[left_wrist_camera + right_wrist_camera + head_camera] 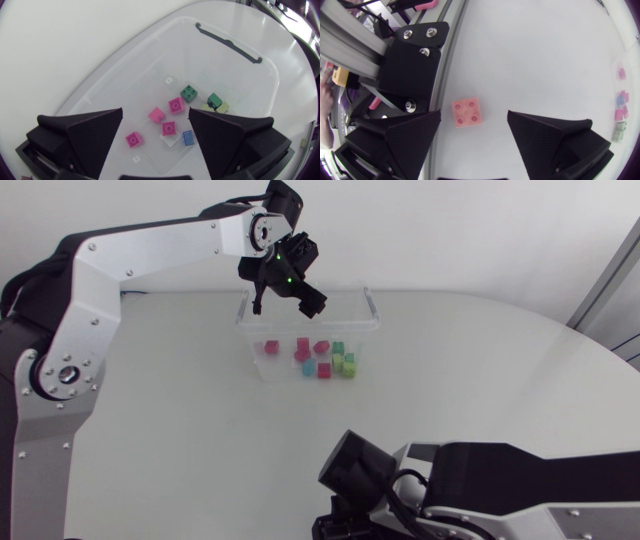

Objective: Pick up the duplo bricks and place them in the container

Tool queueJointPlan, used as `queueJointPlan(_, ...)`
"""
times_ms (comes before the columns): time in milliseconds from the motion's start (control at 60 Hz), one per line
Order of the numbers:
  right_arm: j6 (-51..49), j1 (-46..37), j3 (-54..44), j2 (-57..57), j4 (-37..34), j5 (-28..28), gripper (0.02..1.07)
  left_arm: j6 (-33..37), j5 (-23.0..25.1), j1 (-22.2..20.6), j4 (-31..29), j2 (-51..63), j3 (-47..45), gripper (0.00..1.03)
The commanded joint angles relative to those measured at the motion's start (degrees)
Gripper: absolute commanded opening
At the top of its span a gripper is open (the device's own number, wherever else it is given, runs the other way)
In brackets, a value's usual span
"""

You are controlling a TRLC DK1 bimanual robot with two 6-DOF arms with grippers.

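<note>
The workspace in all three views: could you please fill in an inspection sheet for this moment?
Surface: white table with a rounded edge.
Job's things: clear container holds pink, green, blue and pale duplo bricks; one salmon-pink duplo brick lies on the table outside it.
Clutter: nothing seen.
Grippers: left gripper open and empty, above the container; right gripper open above the salmon-pink duplo brick, fingers either side, not touching it.
Cables: black cable looped at the right arm's wrist.
Surroundings: nothing seen reaching over the table.
</note>
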Motion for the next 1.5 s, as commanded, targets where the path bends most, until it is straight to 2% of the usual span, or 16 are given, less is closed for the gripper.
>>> queueJointPlan(0,1.22,0.6,1.16,0.98,-2.0,0.03,0.98,1.0,0.76,0.64,-0.98,1.0,2.35,0.99)
queueJointPlan(117,1.92,1.13,1.95,1.5,-2.96,-0.06,0.96,1.26,1.03,0.64,-1.42,0.47,2.44,0.99)
queueJointPlan(167,2.01,1.56,2.48,2.12,-3.84,-0.06,0.88,1.35,1.03,0.56,-1.6,0.21,2.44,0.99)
queueJointPlan(233,2.54,2.27,3.0,3.26,-3.93,0.03,0.7,1.44,1.12,0.64,-2.04,-0.05,2.44,0.99)
queueJointPlan(350,2.63,2.97,4.23,4.84,-4.37,0.21,0.64,1.79,1.47,1.08,-2.48,-0.41,2.26,0.99)
queueJointPlan(383,2.71,3.32,4.41,5.28,-4.55,0.73,0.59,1.79,1.47,1.26,-2.74,-0.49,2.17,0.99)
queueJointPlan(717,2.45,4.47,5.64,6.78,-8.59,2.14,0.56,2.23,2.26,1.87,-3.45,-1.29,2.09,0.99)
queueJointPlan(817,2.36,4.55,5.29,8.27,-8.06,2.67,0.38,2.23,2.43,1.79,-3.45,-1.37,2.09,0.99)
queueJointPlan(867,2.45,4.47,4.67,8.62,-7.27,3.11,0.32,2.23,2.43,1.79,-3.71,-1.46,2.09,0.99)
queueJointPlan(1050,2.71,1.74,1.68,6.43,-3.84,5.22,0.32,2.32,2.52,1.87,-4.06,-3.48,1.29,0.99)
queueJointPlan(1250,2.71,-3.27,0.63,-2.1,-5.07,6.09,0.32,2.32,3.14,1.79,-4.06,-7.09,-1.25,0.99)
queueJointPlan(1483,-0.19,-14.96,2.74,-9.22,-6.57,6.45,0.32,2.4,3.66,0.82,-2.92,-15.44,-8.81,0.99)
